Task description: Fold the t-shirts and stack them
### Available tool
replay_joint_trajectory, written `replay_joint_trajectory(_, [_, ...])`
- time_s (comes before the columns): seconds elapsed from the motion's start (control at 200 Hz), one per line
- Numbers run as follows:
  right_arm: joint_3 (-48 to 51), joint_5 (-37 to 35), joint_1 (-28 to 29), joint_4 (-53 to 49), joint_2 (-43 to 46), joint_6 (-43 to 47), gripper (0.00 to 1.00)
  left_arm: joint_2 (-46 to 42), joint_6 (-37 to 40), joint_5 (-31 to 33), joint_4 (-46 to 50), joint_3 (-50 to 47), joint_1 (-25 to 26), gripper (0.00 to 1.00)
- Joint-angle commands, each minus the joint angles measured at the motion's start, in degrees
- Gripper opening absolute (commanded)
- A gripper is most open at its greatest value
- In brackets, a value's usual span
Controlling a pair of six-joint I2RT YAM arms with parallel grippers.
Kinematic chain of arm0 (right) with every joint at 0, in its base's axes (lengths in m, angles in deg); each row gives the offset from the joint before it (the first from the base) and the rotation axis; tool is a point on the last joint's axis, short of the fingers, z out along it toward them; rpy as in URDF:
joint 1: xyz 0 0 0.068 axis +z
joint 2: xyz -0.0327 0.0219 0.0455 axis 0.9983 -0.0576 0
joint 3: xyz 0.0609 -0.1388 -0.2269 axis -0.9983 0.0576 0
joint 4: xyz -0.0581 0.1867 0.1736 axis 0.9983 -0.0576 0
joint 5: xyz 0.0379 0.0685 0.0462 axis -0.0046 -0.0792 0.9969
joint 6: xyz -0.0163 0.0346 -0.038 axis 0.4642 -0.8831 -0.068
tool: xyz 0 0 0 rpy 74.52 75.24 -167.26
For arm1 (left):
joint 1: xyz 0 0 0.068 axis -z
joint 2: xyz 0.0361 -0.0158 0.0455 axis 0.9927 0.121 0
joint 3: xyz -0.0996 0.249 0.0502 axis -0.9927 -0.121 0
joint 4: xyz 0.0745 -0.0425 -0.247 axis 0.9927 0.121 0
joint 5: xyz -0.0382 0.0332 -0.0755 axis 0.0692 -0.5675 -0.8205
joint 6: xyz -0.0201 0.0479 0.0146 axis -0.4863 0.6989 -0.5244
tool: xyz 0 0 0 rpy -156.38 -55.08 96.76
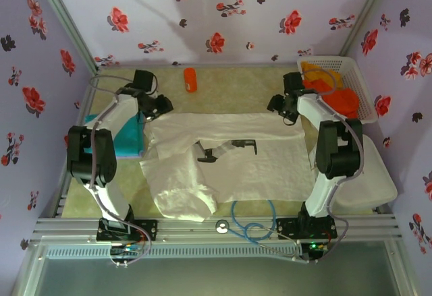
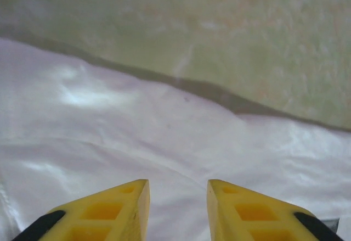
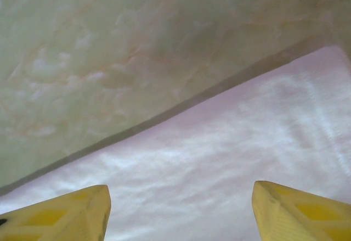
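1. We are holding the left tool (image 2: 178, 185) slightly spread and the right tool (image 3: 181, 186) wide apart, both over the white shirt's (image 1: 256, 164) far edge and neither pinching cloth.
2. That shirt is lying across the desk (image 1: 229, 83), looking only partly folded.
3. The teal shirt (image 1: 128, 141) is lying flat at the left and the orange shirts (image 1: 334, 94) are sitting in the basket (image 1: 368, 110), so we are judging that most of the work is still to do.

At left gripper (image 2: 178, 197): white t-shirt (image 2: 164, 136) flat beneath, bare mat (image 2: 247, 49) ahead, free passage; orange bottle (image 1: 190, 79) upright farther ahead, to right. Low on left: teal t-shirt (image 1: 131, 142). At right gripper (image 3: 181, 208): bare mat ahead, shirt flat below; basket (image 1: 337, 58) near on right, blocks sideways sweep. Free room between grippers.
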State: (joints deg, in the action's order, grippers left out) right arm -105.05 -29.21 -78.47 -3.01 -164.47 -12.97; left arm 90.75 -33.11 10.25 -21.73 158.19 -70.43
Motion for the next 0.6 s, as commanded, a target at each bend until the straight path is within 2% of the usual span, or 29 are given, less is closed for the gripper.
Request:
replay_joint_trajectory(0.0, [3.2, -1.8, 2.1, -0.2, -0.3, -0.8, 0.69, -0.2, -1.7, 1.7, 0.2, -4.5, 1.7, 0.33])
replay_joint_trajectory(0.23, [2.3, -3.3, 4.1, 0.5, -6.1, -0.8, 0.69, 4.2, -2.1, 3.4, -2.9, -7.5, 3.1, 0.33])
replay_joint_trajectory(0.595, [-11.7, -4.5, 3.3, -5.1, -17.1, 0.7, 0.68, 16.8, 0.5, 3.4, 0.3, 4.1, 1.1, 0.32])
